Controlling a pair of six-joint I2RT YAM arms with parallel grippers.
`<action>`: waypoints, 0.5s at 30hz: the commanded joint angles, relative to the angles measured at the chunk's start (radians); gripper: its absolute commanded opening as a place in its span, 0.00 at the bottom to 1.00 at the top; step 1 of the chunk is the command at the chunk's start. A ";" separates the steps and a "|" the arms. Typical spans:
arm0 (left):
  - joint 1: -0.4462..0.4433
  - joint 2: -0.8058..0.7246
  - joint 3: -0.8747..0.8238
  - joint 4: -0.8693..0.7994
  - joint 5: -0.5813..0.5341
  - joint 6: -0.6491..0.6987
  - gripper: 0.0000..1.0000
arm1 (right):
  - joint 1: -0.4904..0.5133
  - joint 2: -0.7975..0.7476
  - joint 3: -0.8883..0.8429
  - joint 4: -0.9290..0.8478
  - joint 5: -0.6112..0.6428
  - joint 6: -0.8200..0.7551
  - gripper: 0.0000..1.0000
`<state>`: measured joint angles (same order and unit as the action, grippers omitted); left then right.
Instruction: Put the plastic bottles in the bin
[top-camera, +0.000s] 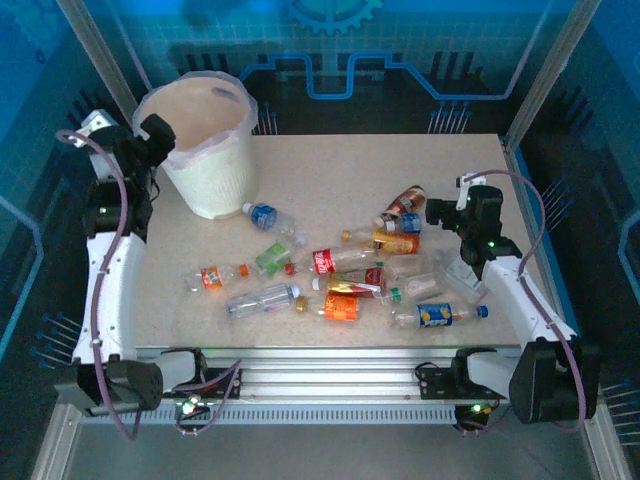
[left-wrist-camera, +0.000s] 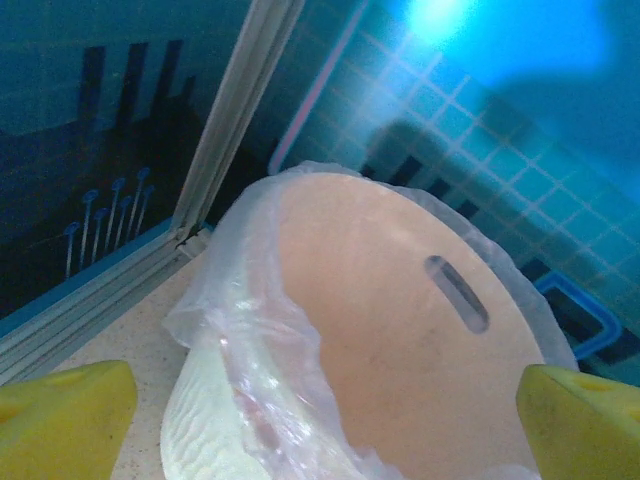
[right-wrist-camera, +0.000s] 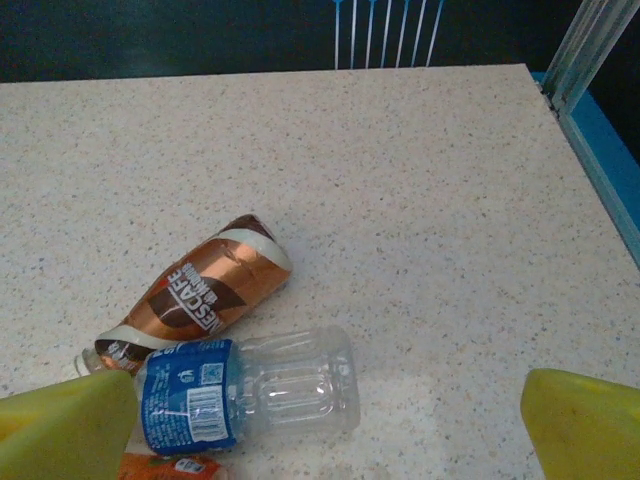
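Note:
Several plastic bottles lie scattered across the middle of the table, among them a red-labelled one (top-camera: 325, 261), an orange one (top-camera: 342, 306) and a blue-labelled one (top-camera: 437, 315). The white bin (top-camera: 205, 150), lined with a thin bag, stands at the back left. My left gripper (top-camera: 155, 135) hangs open at the bin's left rim, and its wrist view looks over the liner into the bin (left-wrist-camera: 400, 330). My right gripper (top-camera: 440, 212) is open, with nothing between its fingers, just right of a brown bottle (right-wrist-camera: 200, 290) and a blue-labelled bottle (right-wrist-camera: 250, 390).
A metal frame post (left-wrist-camera: 235, 110) rises just behind the bin. The table's right edge and rail (right-wrist-camera: 590, 130) run close to the right arm. Bare tabletop (right-wrist-camera: 420, 180) stretches behind the brown bottle. One blue-labelled bottle (top-camera: 265, 216) lies at the bin's foot.

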<state>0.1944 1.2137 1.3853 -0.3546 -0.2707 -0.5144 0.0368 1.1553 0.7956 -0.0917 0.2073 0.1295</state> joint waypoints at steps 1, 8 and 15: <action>0.064 0.053 0.078 -0.074 0.075 -0.058 0.99 | 0.024 -0.017 0.042 -0.075 0.022 0.015 1.00; 0.183 0.179 0.141 -0.048 0.244 -0.155 0.99 | 0.063 -0.012 0.067 -0.105 0.051 -0.011 1.00; 0.240 0.337 0.243 -0.053 0.359 -0.185 0.99 | 0.068 -0.012 0.064 -0.108 0.059 -0.013 1.00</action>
<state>0.4175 1.5116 1.5711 -0.3985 -0.0002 -0.6674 0.0914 1.1549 0.8291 -0.1806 0.2512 0.1268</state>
